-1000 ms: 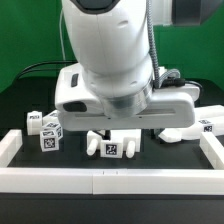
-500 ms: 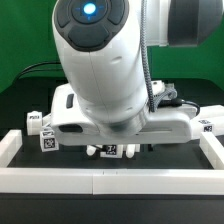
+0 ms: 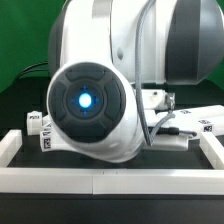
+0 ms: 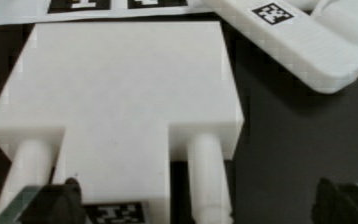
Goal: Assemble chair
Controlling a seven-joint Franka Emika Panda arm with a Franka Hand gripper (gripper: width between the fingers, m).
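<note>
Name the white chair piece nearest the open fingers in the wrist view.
The broad flat panel, whose two pegs point toward the fingers. The long tagged bar lies farther off, past the panel's far corner.

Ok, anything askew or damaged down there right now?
Nothing broken or spilled. Only oddity: the arm fills the exterior view, blocking most of the table. In the wrist view a tagged white piece lies slanted beside the big white panel.

arm looms right at the exterior camera, folded low | joint cap round, blue light glowing, facing the lens | tool out of sight there, seen from the wrist pointing at a shallow slant | fingers dark tips spread wide, gripping nothing
</note>
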